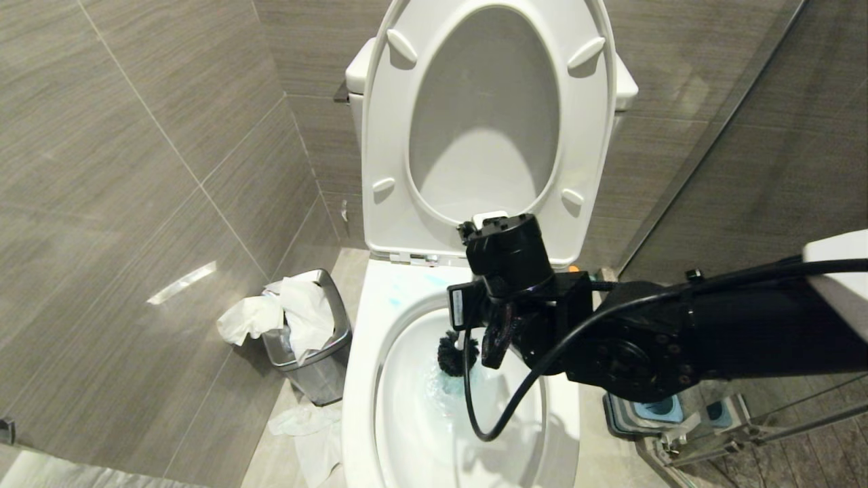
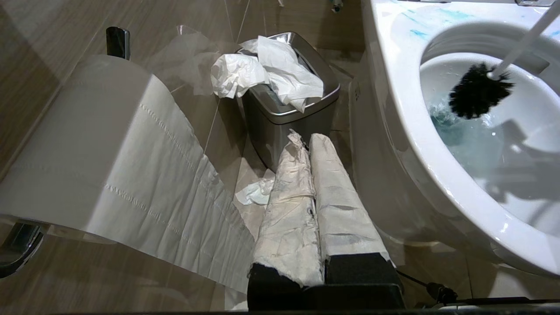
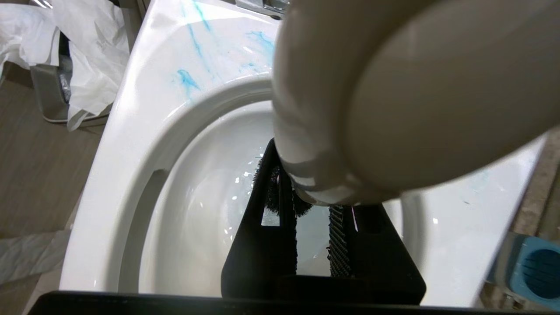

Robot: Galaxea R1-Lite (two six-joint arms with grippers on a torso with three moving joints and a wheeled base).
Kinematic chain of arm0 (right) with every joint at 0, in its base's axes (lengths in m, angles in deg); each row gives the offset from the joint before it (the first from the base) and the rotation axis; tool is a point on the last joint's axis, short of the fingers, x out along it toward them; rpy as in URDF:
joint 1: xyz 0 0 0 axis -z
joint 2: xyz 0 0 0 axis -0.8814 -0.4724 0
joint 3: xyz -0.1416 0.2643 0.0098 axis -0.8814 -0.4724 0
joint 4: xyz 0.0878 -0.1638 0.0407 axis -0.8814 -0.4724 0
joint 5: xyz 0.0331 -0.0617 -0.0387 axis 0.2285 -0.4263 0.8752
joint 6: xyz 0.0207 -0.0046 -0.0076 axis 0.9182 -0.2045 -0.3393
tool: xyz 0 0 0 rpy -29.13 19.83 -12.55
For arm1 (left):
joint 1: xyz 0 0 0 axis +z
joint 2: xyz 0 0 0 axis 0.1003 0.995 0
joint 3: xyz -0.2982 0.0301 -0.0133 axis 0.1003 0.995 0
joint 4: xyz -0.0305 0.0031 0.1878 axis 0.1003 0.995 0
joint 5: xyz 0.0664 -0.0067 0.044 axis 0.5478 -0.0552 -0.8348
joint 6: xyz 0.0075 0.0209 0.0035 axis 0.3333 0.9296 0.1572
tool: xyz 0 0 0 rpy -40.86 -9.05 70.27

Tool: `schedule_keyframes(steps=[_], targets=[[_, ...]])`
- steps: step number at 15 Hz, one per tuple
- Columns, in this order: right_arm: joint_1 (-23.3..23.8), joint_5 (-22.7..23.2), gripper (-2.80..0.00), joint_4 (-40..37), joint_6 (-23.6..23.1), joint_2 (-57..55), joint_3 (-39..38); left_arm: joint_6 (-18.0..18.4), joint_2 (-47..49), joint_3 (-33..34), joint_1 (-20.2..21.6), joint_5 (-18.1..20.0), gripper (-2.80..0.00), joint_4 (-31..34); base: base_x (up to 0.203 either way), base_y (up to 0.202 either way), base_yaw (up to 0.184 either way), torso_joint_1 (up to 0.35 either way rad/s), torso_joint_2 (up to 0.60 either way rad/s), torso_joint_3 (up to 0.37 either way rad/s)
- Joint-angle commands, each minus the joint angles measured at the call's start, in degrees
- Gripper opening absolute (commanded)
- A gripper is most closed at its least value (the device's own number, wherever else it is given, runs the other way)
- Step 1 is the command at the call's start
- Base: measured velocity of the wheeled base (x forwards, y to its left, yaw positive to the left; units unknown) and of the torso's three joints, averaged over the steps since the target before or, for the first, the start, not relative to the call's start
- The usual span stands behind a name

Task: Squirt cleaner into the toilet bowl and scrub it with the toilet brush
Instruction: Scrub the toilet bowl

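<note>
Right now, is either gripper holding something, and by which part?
The right gripper holds the toilet brush near the handle's knob end. The left gripper is shut, empty.

Grey-brown wall tiles (image 1: 135,169) with a fine horizontal grain fill the left of the head view, pale grout lines running diagonally across them and a bright streak of reflected light at left centre. More of the same tile (image 1: 780,135) covers the right side, crossed by a thin dark diagonal line. Lower left of centre stands a small steel bin (image 1: 319,366), stuffed with crumpled white paper (image 1: 285,315), and more paper lies on the beige floor (image 1: 271,447) just below it. In the left wrist view a toilet roll (image 2: 100,144) fills the left side, its loose sheet trailing downward, on a chrome holder (image 2: 118,41).
</note>
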Motion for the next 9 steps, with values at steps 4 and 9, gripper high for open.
schedule_keyframes(steps=[4, 9], targets=[[1.0, -0.1, -2.8, -1.1, 0.2, 1.1, -0.5, 0.1, 0.0, 0.1, 0.0, 0.0, -2.8, 0.0, 0.0, 0.0, 0.0, 0.0, 0.0, 0.0], [1.9, -0.2, -2.8, -0.3, 0.3, -8.7, 3.6, 0.1, 0.0, 0.1, 0.0, 0.0, -2.8, 0.0, 0.0, 0.0, 0.0, 0.0, 0.0, 0.0]])
